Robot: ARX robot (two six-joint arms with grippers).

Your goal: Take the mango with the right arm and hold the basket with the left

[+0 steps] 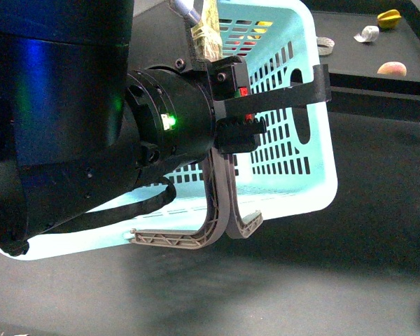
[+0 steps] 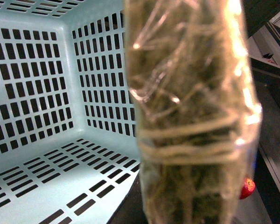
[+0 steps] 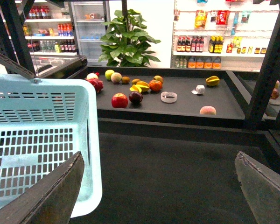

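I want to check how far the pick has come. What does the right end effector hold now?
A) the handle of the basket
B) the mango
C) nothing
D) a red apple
C: the right end effector is open, its fingers stand wide apart, and only the dark floor shows between them.

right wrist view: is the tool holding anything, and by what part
Nothing. The right tool is open, its fingers wide apart with only the bare dark surface between them.
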